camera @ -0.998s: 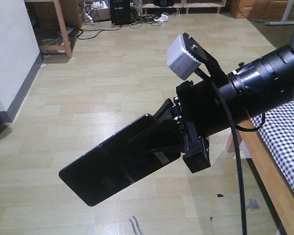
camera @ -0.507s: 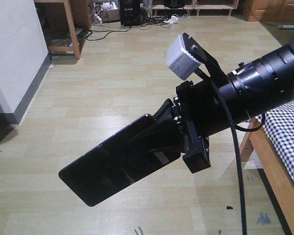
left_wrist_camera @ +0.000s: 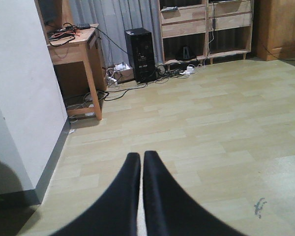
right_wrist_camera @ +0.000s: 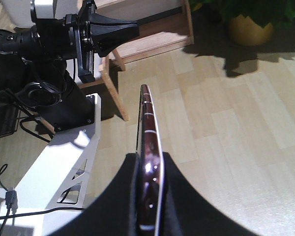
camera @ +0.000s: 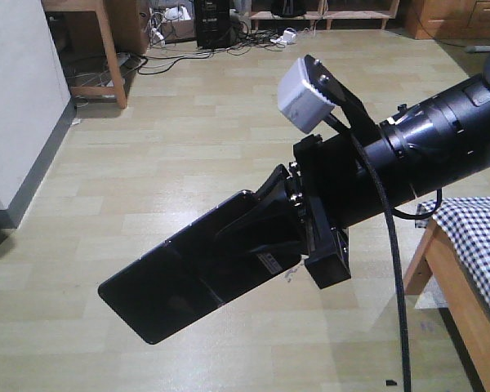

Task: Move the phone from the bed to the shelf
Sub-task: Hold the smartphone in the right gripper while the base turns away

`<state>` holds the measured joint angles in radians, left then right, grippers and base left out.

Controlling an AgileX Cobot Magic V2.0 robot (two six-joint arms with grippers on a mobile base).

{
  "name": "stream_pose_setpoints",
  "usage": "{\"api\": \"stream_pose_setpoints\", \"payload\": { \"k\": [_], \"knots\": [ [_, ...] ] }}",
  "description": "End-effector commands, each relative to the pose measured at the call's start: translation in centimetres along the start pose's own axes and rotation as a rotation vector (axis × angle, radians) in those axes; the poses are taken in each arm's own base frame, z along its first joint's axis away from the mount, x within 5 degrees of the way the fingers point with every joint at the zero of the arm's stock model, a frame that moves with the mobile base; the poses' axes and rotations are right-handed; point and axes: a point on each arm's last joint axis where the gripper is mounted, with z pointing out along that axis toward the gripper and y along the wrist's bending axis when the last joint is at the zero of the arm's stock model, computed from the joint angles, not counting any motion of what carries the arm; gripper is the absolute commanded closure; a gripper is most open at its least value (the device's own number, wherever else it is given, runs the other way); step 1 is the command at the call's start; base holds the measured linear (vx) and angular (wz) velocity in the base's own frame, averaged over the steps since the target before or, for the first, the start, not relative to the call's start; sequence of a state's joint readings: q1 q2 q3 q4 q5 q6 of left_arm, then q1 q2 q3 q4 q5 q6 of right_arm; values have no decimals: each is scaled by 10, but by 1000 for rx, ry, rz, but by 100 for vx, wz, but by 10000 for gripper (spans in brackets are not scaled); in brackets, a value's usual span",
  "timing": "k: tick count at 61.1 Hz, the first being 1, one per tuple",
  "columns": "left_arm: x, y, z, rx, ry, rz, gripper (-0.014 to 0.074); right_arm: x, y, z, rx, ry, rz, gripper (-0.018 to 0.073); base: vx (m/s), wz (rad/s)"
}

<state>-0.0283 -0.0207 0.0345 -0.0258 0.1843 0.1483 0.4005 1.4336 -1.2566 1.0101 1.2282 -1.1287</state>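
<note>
Right wrist view: closest in, the right end effector (right_wrist_camera: 150,160) was clamped on the phone (right_wrist_camera: 147,113), which showed edge-on, pointing toward twelve o'clock above the floor (right_wrist_camera: 226,123). Front-facing view: the bed (camera: 482,245) sat at four o'clock, with the phone off it. Left wrist view: the left end effector (left_wrist_camera: 141,156) was pinched closed, empty; far off at one o'clock stood the shelf (left_wrist_camera: 206,34). Pickup looked done; carrying and placing on the shelf remained.

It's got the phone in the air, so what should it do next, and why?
Probably drive toward the wooden shelf across the room, with the right claw kept shut. The phone is pinched at one end, already off the bed, and the shelf looks well beyond arm's reach.
</note>
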Motion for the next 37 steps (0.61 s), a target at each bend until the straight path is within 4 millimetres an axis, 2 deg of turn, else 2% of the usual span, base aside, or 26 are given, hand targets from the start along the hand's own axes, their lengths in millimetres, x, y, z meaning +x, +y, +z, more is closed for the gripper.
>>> {"api": "stream_pose_setpoints", "payload": {
  "k": [1, 37],
  "knots": [
    [-14, 2, -2, -10, -99, -15, 595, -14, 19, -12, -61, -73, -24, 561, 29, 0],
    [-14, 2, -2, -10, -99, -15, 595, -14, 19, -12, -61, -73, -24, 561, 35, -1]
  ]
}}
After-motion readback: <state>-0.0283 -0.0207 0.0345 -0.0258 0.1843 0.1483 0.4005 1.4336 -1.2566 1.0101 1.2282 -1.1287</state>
